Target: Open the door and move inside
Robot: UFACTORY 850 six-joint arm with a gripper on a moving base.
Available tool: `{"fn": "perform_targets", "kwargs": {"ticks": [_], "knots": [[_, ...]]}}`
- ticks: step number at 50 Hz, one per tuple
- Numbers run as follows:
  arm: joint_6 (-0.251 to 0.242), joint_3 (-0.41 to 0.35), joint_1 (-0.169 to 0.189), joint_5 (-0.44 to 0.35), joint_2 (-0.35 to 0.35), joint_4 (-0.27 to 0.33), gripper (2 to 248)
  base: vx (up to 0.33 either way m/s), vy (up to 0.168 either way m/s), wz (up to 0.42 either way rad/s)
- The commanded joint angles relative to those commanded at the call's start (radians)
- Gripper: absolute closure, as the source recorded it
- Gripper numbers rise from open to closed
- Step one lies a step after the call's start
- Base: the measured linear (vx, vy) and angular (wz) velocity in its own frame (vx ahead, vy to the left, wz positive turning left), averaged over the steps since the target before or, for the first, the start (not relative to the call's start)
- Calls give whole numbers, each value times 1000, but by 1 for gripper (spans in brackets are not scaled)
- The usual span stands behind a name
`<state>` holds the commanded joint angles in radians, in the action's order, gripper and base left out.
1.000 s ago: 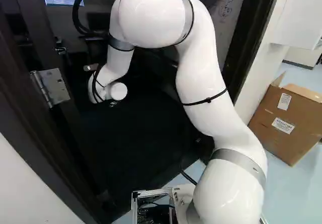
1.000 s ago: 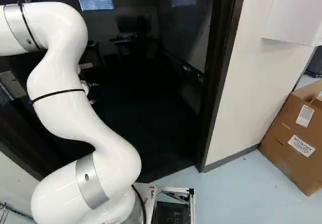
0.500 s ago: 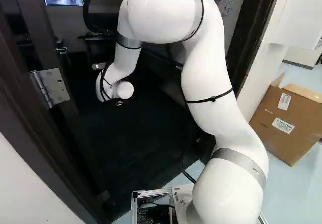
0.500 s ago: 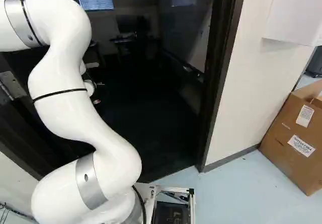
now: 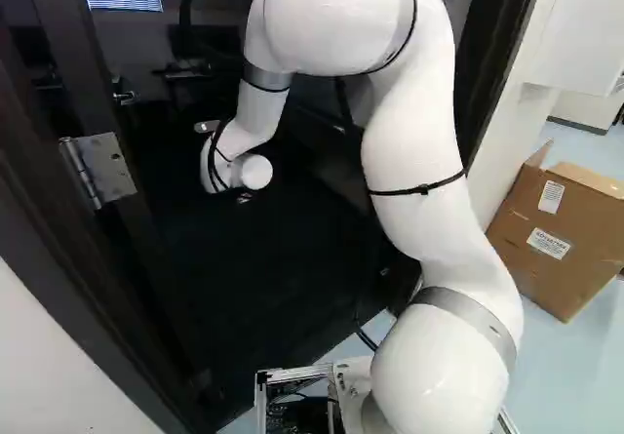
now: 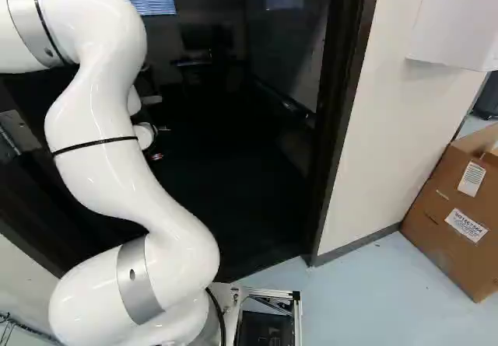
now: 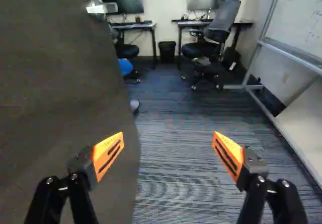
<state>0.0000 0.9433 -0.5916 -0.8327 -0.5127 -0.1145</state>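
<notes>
Past the arm's white wrist, the gripper point(image 6: 161, 143) shows only as small tips in the right base view. In the wrist view, the gripper point(image 7: 168, 151) has its two orange-padded fingers wide apart, with nothing between them. The dark door point(image 7: 60, 78) stands open into the room, its face alongside and behind one finger; whether they touch I cannot tell. Its metal lever handle point(image 7: 102, 7) is farther ahead, clear of the fingers. A metal hinge point(image 5: 107, 166) shows at the left of the left base view. Carpeted floor point(image 7: 176, 158) lies ahead through the doorway.
The dark door frame point(image 6: 340, 120) rises right of the opening, beside a white wall point(image 6: 389, 144). A cardboard box point(image 6: 455, 214) stands farther right. Inside are desks point(image 7: 136, 26), an office chair point(image 7: 216, 32), a bin point(image 7: 167, 51) and a wheeled whiteboard point(image 7: 297, 27).
The arm's upper part and wrist have swung rightward in both base views, away from the hinge side. The door frame and box hold their places; the base has not visibly moved.
</notes>
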Motion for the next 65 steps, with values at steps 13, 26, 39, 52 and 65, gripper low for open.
{"fn": "perform_targets", "kwargs": {"ticks": [13, 26, 39, 52, 65], "knots": [[0, -31, 32, 0, 24, 0, 3, 0, 0, 0], [0, -61, 64, 0, 46, 0, 3, 0, 0, 0], [0, -92, 96, 0, 71, 0, 3, 0, 0, 0], [0, -124, 128, 0, 95, 0, 3, 0, 0, 0], [0, -153, 161, 0, 118, 0, 3, 0, 0, 0]]}}
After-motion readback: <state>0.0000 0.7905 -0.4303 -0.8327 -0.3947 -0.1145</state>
